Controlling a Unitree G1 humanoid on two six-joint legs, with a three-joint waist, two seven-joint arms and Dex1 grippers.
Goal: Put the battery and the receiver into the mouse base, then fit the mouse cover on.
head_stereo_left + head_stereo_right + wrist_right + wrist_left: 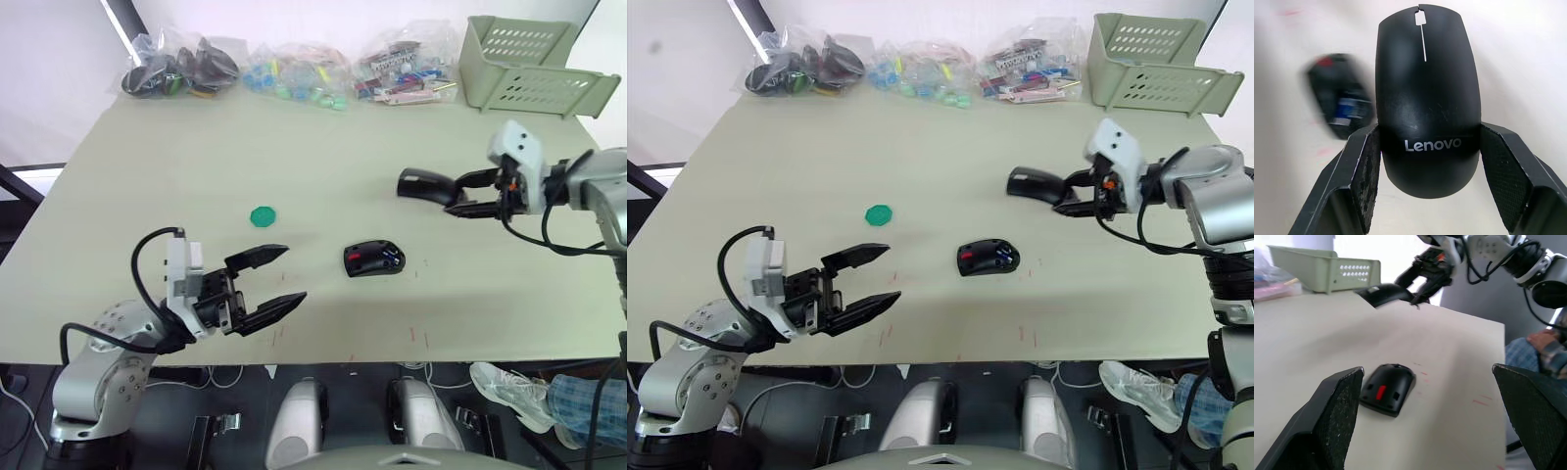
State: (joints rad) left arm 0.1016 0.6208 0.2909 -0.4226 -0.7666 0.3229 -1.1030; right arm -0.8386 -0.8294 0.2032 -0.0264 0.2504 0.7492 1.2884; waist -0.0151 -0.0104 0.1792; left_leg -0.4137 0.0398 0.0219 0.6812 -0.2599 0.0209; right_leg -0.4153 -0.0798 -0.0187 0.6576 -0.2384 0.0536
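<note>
Left gripper (276, 281): fingers spread wide, nothing between them. Right gripper (458, 192): raised, fingers clamped on both sides of the mouse cover (1426, 93).

I see a pale beige table (294, 166) running up to a white wall (59, 59). Clear bags of small parts (294, 73) line its far edge, with a light green perforated tray (524, 69) at the far right corner. A person's shoe (505, 387) rests on the dark floor.
</note>
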